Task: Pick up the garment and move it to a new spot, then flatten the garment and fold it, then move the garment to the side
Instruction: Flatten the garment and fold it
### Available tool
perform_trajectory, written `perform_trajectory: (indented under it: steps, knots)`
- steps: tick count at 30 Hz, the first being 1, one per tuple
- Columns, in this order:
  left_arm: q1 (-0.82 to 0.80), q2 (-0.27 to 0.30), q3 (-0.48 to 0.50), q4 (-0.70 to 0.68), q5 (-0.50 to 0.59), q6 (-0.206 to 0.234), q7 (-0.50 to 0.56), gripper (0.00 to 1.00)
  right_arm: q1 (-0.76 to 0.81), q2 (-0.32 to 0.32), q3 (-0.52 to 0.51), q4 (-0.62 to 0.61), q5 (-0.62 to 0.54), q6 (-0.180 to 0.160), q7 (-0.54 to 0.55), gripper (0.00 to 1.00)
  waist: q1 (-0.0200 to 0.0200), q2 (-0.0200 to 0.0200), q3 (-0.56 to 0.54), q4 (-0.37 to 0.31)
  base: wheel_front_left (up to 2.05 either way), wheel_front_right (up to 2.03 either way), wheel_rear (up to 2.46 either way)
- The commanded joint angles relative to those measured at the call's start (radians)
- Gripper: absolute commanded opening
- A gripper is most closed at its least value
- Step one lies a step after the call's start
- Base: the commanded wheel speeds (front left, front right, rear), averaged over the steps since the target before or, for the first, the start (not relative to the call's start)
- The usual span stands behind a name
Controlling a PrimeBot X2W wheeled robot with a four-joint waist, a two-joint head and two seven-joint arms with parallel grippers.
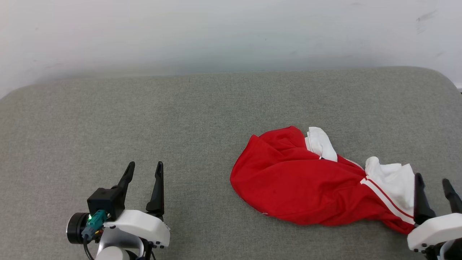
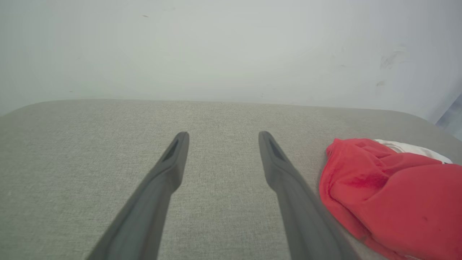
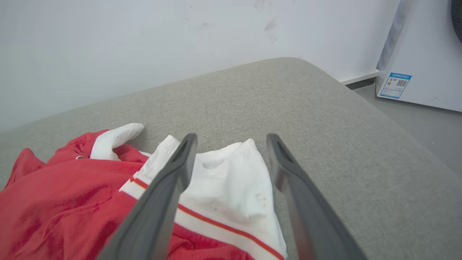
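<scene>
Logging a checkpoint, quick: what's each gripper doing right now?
Left gripper: open, empty.
Right gripper: open, empty, fingers over the garment.

We see a grey fabric table (image 1: 180, 108), a white wall (image 1: 216, 32) behind it, and a blue-labelled white cabinet (image 3: 426, 50) beside it.

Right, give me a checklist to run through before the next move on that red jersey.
1. The right end effector is open: ok.
2. The left end effector is open, over bare cushion: ok.
3. The jersey lies flat: not ok, it is crumpled.
4. The jersey rests on the cushion: ok.
5. The white sleeve lines up between the right fingers: ok, by the right wrist view.
6. The right fingers touch the sleeve: no.
</scene>
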Motion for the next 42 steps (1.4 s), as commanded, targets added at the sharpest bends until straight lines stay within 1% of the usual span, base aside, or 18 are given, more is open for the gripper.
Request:
perform_trajectory:
  steps: [1,5,10,15,21,26,27,32,34,38,41,42]
  knots:
    - [-0.003,0.003,0.002,-0.004,-0.001,-0.004,0.005,1.0,0.014,0.005,0.013,-0.016,-0.01,-0.001,-0.01,1.0,0.0001,-0.0001,-0.004,-0.004,0.0,0.0,0.0]
    - [-0.019,0.012,-0.005,-0.005,-0.009,-0.007,0.039,1.0,0.039,0.006,0.08,-0.095,-0.043,-0.001,-0.016,1.0,0.0001,-0.0001,-0.015,-0.019,0.0,0.0,0.0]
    - [-0.065,0.023,-0.028,-0.009,-0.021,-0.028,0.123,1.0,0.061,0.006,0.187,-0.203,-0.046,-0.001,0.005,1.0,0.0001,-0.0001,-0.011,-0.051,0.0,0.0,0.0]
    - [-0.16,0.017,-0.073,-0.001,-0.036,-0.064,0.245,1.0,0.067,0.006,0.275,-0.29,-0.035,-0.001,0.029,1.0,0.0001,-0.0001,0.017,-0.092,0.0,0.0,0.0]
    - [-0.308,0.014,-0.138,0.044,-0.043,-0.117,0.417,1.0,0.04,0.006,0.336,-0.34,-0.021,-0.001,0.036,1.0,0.0001,-0.0001,0.09,-0.155,0.0,0.0,0.0]
    - [-0.428,0.023,-0.2,0.113,-0.034,-0.16,0.561,1.0,0.016,0.006,0.356,-0.337,0.002,-0.001,0.02,1.0,0.0001,-0.0001,0.165,-0.209,0.0,0.0,0.0]
    - [-0.469,0.031,-0.226,0.145,-0.027,-0.17,0.614,1.0,0.007,0.006,0.359,-0.325,0.013,-0.001,0.011,1.0,0.0001,-0.0001,0.191,-0.229,0.0,0.0,0.0]
    - [-0.559,0.023,-0.29,0.236,-0.024,-0.19,0.734,1.0,-0.014,0.006,0.354,-0.284,0.042,-0.001,-0.024,1.0,0.0001,-0.0001,0.247,-0.264,0.0,0.0,0.0]
    - [-0.581,0.026,-0.308,0.279,-0.021,-0.192,0.775,1.0,-0.02,0.006,0.361,-0.268,0.053,-0.001,-0.034,1.0,0.0001,-0.0001,0.261,-0.279,0.0,0.0,0.0]
    - [-0.58,0.026,-0.343,0.386,-0.057,-0.202,0.892,1.0,-0.034,0.006,0.368,-0.237,0.065,-0.001,-0.049,1.0,0.0001,-0.0001,0.272,-0.299,0.0,0.0,0.0]
    - [-0.569,0.022,-0.358,0.415,-0.079,-0.205,0.929,1.0,-0.035,0.006,0.365,-0.227,0.07,-0.001,-0.056,1.0,0.0001,-0.0001,0.274,-0.304,0.0,0.0,0.0]
    - [-0.564,0.023,-0.364,0.426,-0.091,-0.207,0.946,0.84,-0.034,0.006,0.363,-0.221,0.076,-0.001,-0.056,1.0,0.0001,-0.0001,0.275,-0.304,0.0,0.0,0.0]
